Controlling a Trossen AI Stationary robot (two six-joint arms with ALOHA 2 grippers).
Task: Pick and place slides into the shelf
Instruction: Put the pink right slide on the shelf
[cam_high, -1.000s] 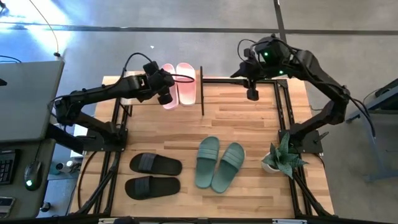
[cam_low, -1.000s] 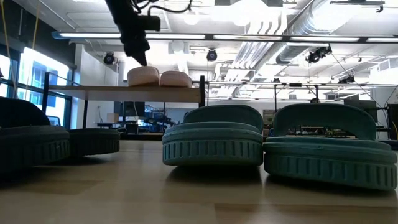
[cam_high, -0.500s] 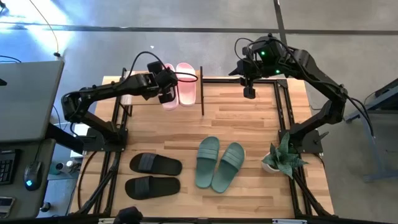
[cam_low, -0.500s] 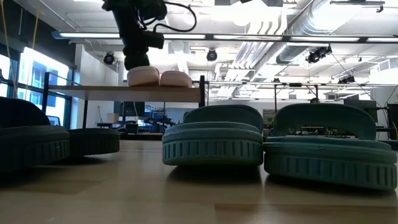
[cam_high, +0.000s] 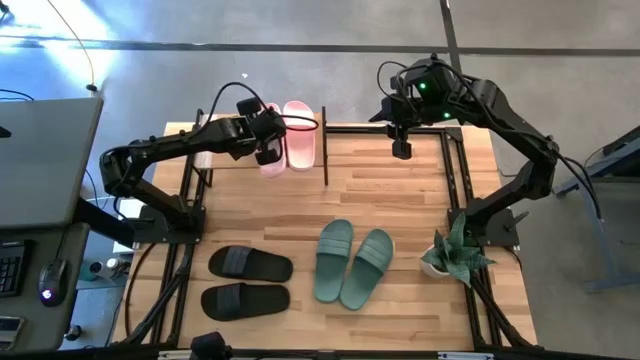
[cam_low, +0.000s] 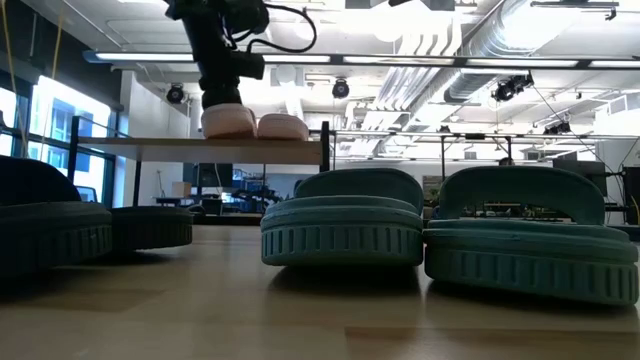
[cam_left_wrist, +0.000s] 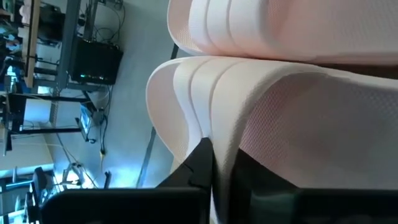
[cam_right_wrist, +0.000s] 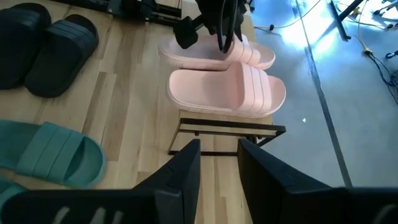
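Observation:
Two pale pink slides (cam_high: 299, 135) lie side by side, soles down, on the top board (cam_low: 180, 143) of the shelf at the table's far left. My left gripper (cam_high: 268, 152) is down on the left pink slide (cam_low: 230, 122) and shut on it. The black slides (cam_high: 248, 281) lie on the table near left, with the sage green slides (cam_high: 352, 264) at near centre. My right gripper (cam_high: 401, 150) hangs open in the air beyond the shelf's right end, nothing between its fingers (cam_right_wrist: 180, 180). My left gripper pinches the left pink slide's wide strap (cam_left_wrist: 221, 163) at its edge between the two fingers (cam_left_wrist: 200, 163). It comes slanting down from the table's left. The slide's sole rests on the shelf's top board; how far back the strap reaches I cannot see.
A small potted plant (cam_high: 452, 255) stands at the table's near right. The shelf's black tube frame (cam_right_wrist: 230, 129) ends right of the pink pair. Bare wood lies between the shelf and the green slides. A grey desk (cam_high: 40, 160) sits left of the table.
My left gripper has gone down and a little toward the table's right, onto the left pink slide, and has taken hold of its strap. The slide stays on the shelf's top board.

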